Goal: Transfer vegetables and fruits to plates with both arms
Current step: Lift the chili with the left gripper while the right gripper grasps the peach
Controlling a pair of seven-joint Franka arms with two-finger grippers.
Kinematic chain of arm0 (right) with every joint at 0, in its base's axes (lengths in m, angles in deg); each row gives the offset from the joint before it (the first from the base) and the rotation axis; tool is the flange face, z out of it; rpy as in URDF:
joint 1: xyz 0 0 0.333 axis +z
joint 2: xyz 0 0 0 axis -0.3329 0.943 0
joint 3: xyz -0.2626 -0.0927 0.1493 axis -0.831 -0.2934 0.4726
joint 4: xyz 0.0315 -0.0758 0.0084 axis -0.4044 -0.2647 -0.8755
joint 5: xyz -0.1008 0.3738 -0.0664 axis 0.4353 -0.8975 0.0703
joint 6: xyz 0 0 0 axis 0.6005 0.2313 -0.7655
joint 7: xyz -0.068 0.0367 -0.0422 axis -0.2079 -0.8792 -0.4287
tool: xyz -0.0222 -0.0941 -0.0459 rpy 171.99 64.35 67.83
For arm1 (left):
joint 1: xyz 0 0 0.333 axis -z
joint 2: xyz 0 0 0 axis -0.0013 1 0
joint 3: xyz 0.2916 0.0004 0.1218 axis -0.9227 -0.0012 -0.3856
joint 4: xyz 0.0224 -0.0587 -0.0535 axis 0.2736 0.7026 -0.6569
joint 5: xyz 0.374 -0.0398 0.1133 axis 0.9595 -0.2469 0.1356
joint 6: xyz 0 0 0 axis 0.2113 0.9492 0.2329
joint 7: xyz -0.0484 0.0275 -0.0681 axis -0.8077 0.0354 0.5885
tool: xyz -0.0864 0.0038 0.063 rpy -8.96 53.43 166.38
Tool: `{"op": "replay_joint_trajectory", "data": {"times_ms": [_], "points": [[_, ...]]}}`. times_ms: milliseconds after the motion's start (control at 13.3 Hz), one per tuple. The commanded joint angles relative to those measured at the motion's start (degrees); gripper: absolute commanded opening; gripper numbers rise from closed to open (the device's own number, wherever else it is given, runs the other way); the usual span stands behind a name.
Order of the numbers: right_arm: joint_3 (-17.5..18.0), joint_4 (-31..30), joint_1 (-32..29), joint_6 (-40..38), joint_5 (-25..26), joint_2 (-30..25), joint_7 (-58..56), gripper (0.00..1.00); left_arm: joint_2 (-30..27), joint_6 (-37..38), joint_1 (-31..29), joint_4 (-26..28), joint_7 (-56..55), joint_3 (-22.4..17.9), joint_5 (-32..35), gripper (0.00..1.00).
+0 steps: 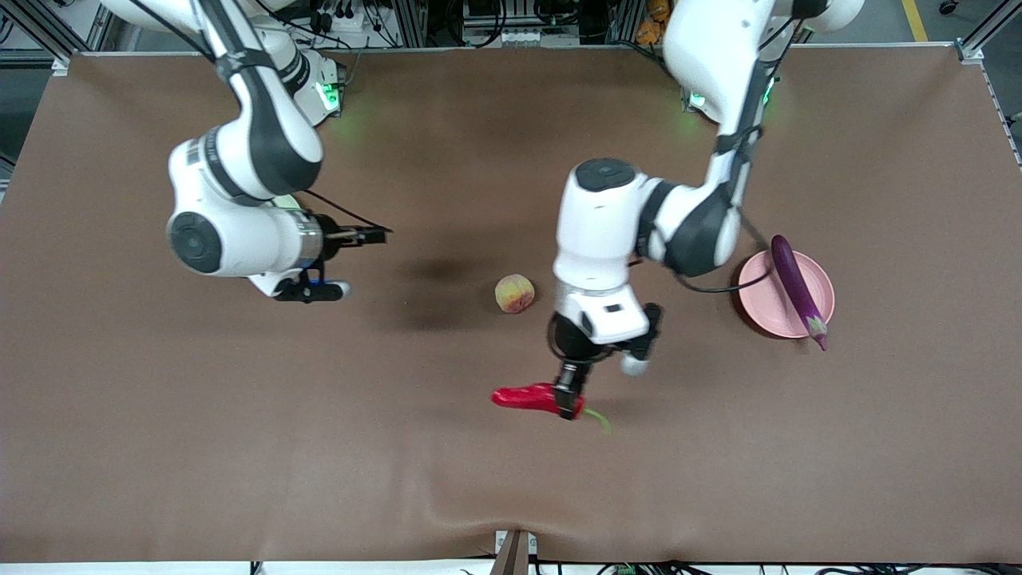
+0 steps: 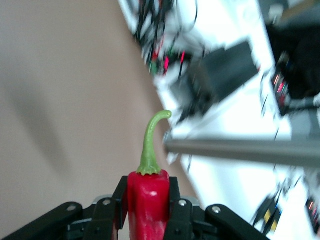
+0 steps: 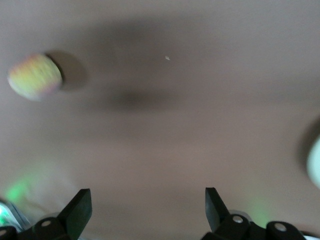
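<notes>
My left gripper (image 1: 568, 406) is shut on the red chili pepper (image 1: 527, 397) near its green stem end and holds it high over the table's front middle. In the left wrist view the chili (image 2: 148, 200) sits clamped between the fingers (image 2: 120, 197), stem pointing away. The purple eggplant (image 1: 797, 289) lies across the pale pink plate (image 1: 762, 299) toward the left arm's end. The peach (image 1: 515, 293) lies on the table and also shows in the right wrist view (image 3: 35, 76). My right gripper (image 1: 382, 233) is open and empty (image 3: 148, 197), up in the air. The pomegranate is hidden. Only a pale sliver (image 1: 281, 201) under the right arm may be the green plate.
The brown table cover (image 1: 239, 447) is bare along the front and at the right arm's end. The left arm's elbow and forearm (image 1: 687, 228) hang over the table between the peach and the pink plate. A pale blurred edge (image 3: 315, 162) shows in the right wrist view.
</notes>
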Motion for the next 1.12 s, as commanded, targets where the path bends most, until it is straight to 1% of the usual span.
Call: {"op": "replay_joint_trajectory", "data": {"times_ms": [0,75,225,300,375,450,525,600,675,750,825,900,975,1050], "points": [[-0.67,0.17,7.59,9.01,-4.52,2.78,20.99,1.00,-5.85,8.64,-4.58,2.78,7.50,-1.73,0.27,0.08],[-0.67,0.17,9.70,11.74,-4.62,3.14,27.60,1.00,-6.38,11.55,-6.79,2.78,11.29,-1.64,-0.17,0.08],[-0.67,0.25,11.21,14.66,-4.71,4.11,36.16,1.00,-6.30,14.99,-10.31,2.78,12.99,-1.73,-0.09,0.08],[-0.67,0.26,11.91,14.93,-4.71,4.63,37.76,1.00,-6.04,16.40,-11.89,2.78,13.43,-1.81,0.35,0.08],[-0.67,0.69,12.35,15.89,-4.71,6.29,37.78,1.00,-6.04,17.63,-13.56,2.78,13.96,-1.73,0.35,0.08],[-0.67,0.87,13.58,19.82,-4.62,8.05,37.78,1.00,-6.21,20.25,-14.79,2.78,13.96,-1.73,0.35,0.08],[-0.67,0.96,16.20,26.38,-4.62,11.29,37.86,1.00,-6.30,24.37,-16.02,2.78,15.27,-1.73,0.44,0.08],[-0.67,2.26,17.70,32.97,-4.80,15.84,37.95,1.00,-5.95,28.50,-17.17,2.96,19.19,-1.64,0.35,0.08],[-0.58,4.97,18.41,36.69,-5.06,19.98,38.56,1.00,-5.69,31.85,-17.88,3.83,25.06,-1.64,-0.08,0.08],[-0.58,8.57,17.38,36.38,-6.80,21.93,40.31,1.00,-5.69,34.23,-18.93,5.23,31.30,-1.46,-0.26,0.06],[-0.58,10.52,17.37,34.55,-10.13,22.21,40.94,1.00,-5.69,35.82,-19.81,6.46,36.84,-1.20,-0.87,0.06],[-0.58,10.89,17.28,33.84,-13.64,22.22,41.64,1.00,-5.69,37.40,-19.90,7.87,43.34,-1.20,-1.40,0.06],[-0.67,10.89,17.28,34.00,-15.42,22.30,42.25,1.00,-5.77,39.42,-20.08,9.36,50.80,-1.20,-1.41,0.06],[-0.67,11.06,17.54,34.27,-15.96,22.48,43.74,1.00,-5.86,42.14,-19.99,10.51,58.27,-1.11,-1.41,0.06]]}}
